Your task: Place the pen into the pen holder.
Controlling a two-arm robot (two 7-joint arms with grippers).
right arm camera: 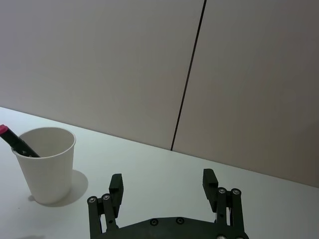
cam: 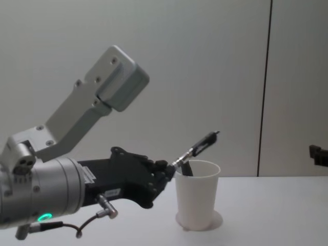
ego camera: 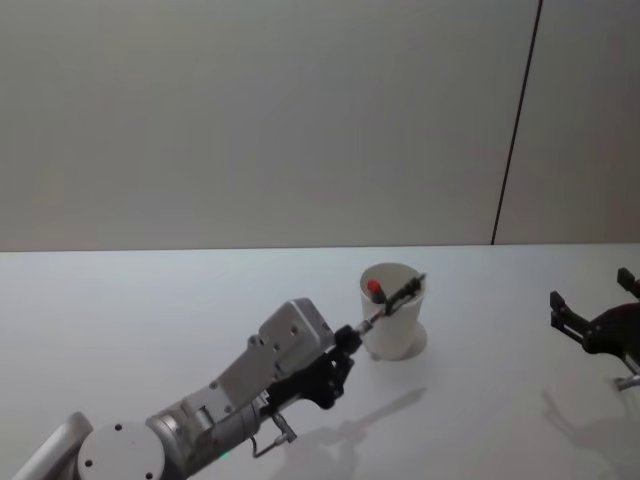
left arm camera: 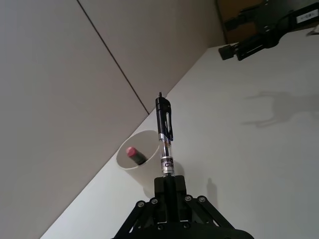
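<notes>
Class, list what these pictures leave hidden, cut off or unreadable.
1. Red-tipped item in the cup: lower part hidden by the cup wall, right wrist view.
2. Pen: lower end hidden within the left gripper jaws, left wrist view.
3. Pen label print: too small, left wrist view.
4. Right gripper: cut by chest view's right edge.

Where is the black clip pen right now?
Head view: the pen is clamped in the left gripper near the centre of the table, slanting above the rim of the pen holder, not yet inside.
</notes>
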